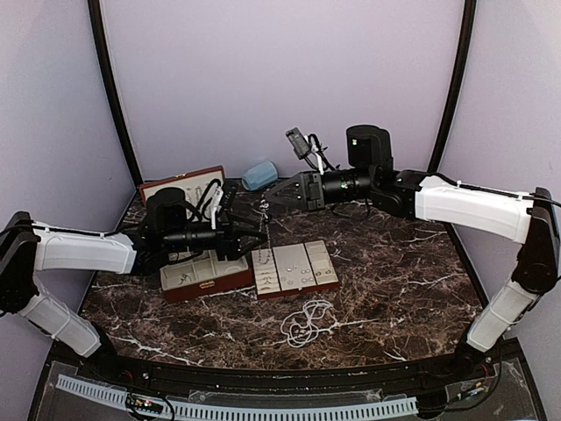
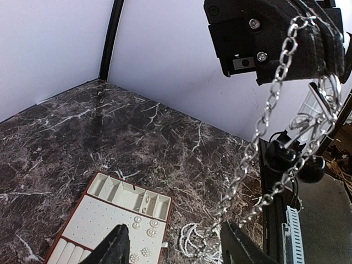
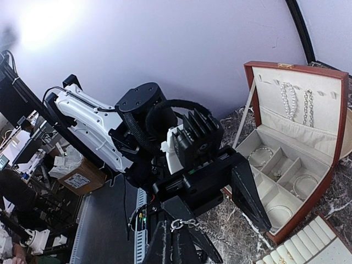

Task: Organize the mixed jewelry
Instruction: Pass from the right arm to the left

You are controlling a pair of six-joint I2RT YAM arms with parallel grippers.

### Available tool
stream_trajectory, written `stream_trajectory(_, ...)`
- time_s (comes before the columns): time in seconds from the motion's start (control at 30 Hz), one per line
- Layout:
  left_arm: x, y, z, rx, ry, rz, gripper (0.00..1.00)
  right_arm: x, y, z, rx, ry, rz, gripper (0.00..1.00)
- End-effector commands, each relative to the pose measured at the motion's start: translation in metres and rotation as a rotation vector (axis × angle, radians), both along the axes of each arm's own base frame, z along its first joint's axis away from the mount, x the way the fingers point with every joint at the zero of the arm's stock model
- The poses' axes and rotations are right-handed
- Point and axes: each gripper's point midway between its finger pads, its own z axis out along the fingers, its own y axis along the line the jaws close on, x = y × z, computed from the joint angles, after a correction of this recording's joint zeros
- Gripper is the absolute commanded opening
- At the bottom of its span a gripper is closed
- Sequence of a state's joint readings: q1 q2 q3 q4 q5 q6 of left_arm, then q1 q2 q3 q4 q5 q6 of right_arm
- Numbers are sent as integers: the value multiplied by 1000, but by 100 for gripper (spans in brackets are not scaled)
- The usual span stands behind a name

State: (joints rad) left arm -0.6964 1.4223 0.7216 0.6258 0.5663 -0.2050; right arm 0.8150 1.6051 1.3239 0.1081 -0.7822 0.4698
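My right gripper [image 1: 268, 201] is raised over the back of the table and shut on a silver link chain [image 2: 263, 124]. The chain hangs down from it to between the spread fingers of my left gripper [image 2: 173, 243], which is open and empty. In the right wrist view, my right gripper [image 3: 176, 234] pinches the chain's end link [image 3: 178, 224], and my left gripper [image 3: 242, 242] faces it. My left gripper [image 1: 257, 231] sits just below and left of the right one. A heap of pearl-like bead strands [image 1: 307, 321] lies on the table, also in the left wrist view [image 2: 192, 239].
The reddish-brown case [image 1: 181, 186] stands open at the back left, with necklaces hung in its lid [image 3: 286, 99] and bangles in its compartments [image 3: 280, 181]. A cream tray with earrings [image 1: 295, 267] lies mid-table. A pale blue object [image 1: 259, 174] sits by the back wall.
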Motion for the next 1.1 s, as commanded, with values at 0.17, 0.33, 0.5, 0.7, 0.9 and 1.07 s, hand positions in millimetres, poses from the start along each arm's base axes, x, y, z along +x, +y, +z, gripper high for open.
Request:
stream_trajectory(0.17, 5, -16, 14, -31, -65, -22, 59, -13, -1, 28, 69, -54, 35, 0)
stream_trajectory(0.33, 7, -25, 9, -22, -69, -21, 56, -16, -1, 31, 77, -58, 40, 0)
stream_trajectory(0.5, 4, -36, 5, -33, -67, -41, 52, -16, -2, 34, 84, -64, 38, 0)
stream_trajectory(0.7, 1, -36, -7, -26, -42, -32, 43, -16, -4, 38, 93, -74, 25, 0)
stream_trajectory(0.9, -7, -37, -25, -15, 3, -44, 36, -18, -6, 42, 105, -80, 26, 0)
stream_trajectory(1.07, -10, -43, -30, -21, 9, -42, 28, -19, -7, 44, 111, -82, 27, 0)
